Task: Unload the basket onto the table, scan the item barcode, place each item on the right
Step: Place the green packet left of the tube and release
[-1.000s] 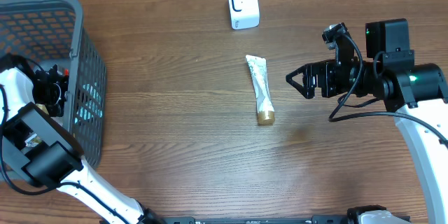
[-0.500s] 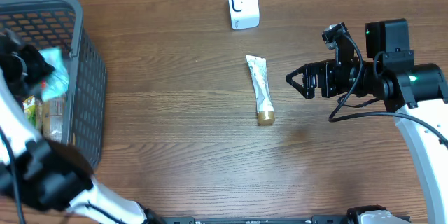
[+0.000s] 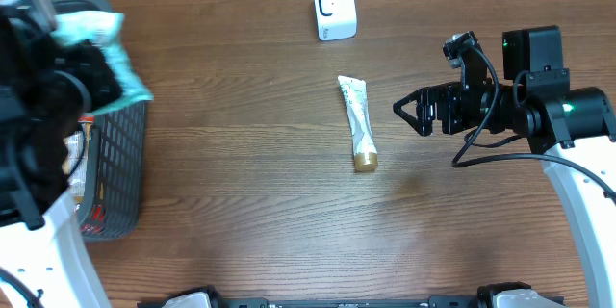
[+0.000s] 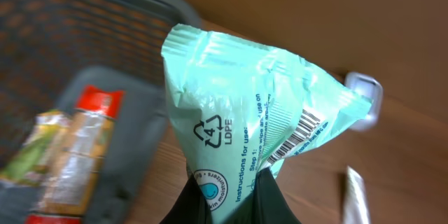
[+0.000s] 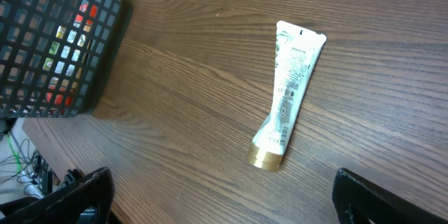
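Wooden table, gray basket of packets; left fingers clamped on mint pouch, right fingers spread.

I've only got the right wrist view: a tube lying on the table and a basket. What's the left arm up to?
Observer: The left pincer is shut on a mint-green packet, held over the basket rim.
Operator: Is a barcode showing on it?
Observer: Yes, the left wrist view shows the barcode on the packet's printed side, facing that camera.
Operator: Where's the scanner?
Observer: The white scanner stands at the far side, beyond the tube.
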Available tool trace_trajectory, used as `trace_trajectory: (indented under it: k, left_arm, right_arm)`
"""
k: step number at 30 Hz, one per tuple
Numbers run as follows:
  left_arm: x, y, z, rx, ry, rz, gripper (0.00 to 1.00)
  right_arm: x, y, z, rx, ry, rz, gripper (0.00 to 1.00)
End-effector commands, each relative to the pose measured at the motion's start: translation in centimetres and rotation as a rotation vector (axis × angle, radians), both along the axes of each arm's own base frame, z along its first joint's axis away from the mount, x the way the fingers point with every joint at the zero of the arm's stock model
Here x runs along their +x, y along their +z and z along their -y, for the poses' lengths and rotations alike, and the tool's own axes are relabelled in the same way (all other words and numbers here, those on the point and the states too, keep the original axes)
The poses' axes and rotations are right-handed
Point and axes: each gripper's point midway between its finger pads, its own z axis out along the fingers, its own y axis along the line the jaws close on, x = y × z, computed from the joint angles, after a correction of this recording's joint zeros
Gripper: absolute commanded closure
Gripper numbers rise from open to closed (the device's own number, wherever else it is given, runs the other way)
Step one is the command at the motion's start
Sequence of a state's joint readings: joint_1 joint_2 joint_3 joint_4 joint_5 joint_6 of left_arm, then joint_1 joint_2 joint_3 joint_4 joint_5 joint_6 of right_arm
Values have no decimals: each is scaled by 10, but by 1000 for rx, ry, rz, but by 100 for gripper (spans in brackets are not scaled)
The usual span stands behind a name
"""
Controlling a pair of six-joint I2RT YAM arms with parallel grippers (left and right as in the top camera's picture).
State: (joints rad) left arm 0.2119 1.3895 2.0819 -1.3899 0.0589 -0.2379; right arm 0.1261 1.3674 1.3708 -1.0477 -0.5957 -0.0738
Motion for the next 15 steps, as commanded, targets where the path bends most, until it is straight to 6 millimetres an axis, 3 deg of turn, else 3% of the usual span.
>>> trace_trajectory:
  k: [1,5,6,11,15]
  left_arm:
    - [18,-35,53,-116,-145,-105,96]
    - [38,-105,102,-198,-198,-268,96]
    - [47,-139,122,-235,-212,-325,96]
    - [64,-241,200,-372,-356,-443,96]
    - [63,-318,228,-432,-292,-565,96]
  right_arm:
    - [2,8,-3,11,7,18,0]
    - [2,8,-3,11,7,18,0]
    - [2,8,-3,11,7,18,0]
    - [2,8,-3,11,7,18,0]
    - [2,8,-3,11,7,18,0]
